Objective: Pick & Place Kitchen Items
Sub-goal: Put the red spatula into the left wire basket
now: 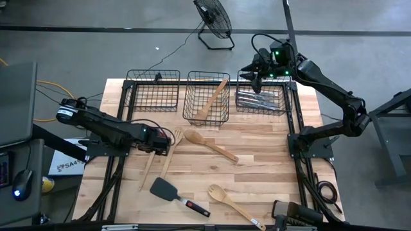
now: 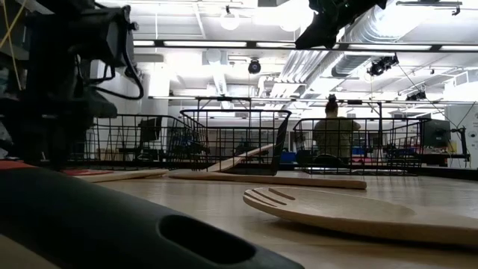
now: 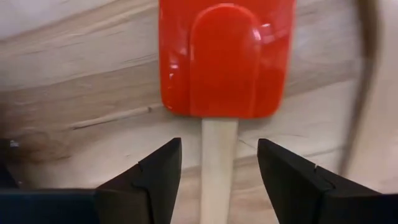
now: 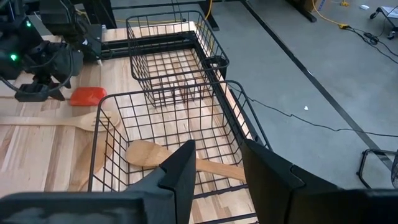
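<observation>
The left gripper (image 3: pixel 219 163) is down at the table (image 1: pixel 257 160) on its left side, jaws spread with the pale wooden handle of the red-headed spatula (image 3: pixel 224 59) running between them. Neither finger touches the handle, so nothing is held so far. The jaws straddle the handle just below the red head, probably because the thin stick is easier to pinch than the broad soft blade.

The right gripper (image 4: pixel 214 171) hangs above the far right of the table, over the baskets, jaws apart and empty. In its wrist view the middle basket (image 1: pixel 207 97) lies right below it, with a wooden spoon (image 1: pixel 212 101) leaning inside. The right basket (image 1: pixel 261 97) holds silver cutlery (image 1: pixel 260 99), and the left basket (image 1: pixel 153 90) looks empty. That suggests sorting by material, so the spatula may be meant for the empty one; this is a guess.

Loose on the table are a wooden fork (image 1: pixel 172 149) just beside the left gripper, a long wooden spoon (image 1: pixel 210 145) in the middle, a black turner (image 1: pixel 174 193) near the front and another wooden spoon (image 1: pixel 234 204) to its right
</observation>
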You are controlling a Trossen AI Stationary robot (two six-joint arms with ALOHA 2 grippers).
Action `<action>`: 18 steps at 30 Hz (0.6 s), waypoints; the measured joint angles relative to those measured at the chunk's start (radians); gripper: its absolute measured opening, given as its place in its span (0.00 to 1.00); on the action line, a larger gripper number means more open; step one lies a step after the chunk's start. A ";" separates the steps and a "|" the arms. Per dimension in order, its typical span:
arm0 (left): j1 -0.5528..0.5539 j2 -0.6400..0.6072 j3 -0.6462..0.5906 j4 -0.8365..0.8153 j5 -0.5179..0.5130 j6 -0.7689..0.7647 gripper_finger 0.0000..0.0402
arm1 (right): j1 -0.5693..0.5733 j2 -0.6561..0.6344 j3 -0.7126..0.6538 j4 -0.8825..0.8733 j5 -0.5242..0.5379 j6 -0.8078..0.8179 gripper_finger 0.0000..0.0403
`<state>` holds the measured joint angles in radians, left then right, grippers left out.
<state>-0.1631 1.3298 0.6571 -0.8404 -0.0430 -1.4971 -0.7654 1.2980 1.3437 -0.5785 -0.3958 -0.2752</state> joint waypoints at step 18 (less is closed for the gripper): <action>0.002 0.174 0.006 0.060 0.083 -0.021 0.26 | 0.000 0.000 0.000 -0.027 0.003 0.000 0.31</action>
<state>-0.1612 1.5036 0.6628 -0.7809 0.0403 -1.5179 -0.7656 1.2984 1.3437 -0.6058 -0.3930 -0.2749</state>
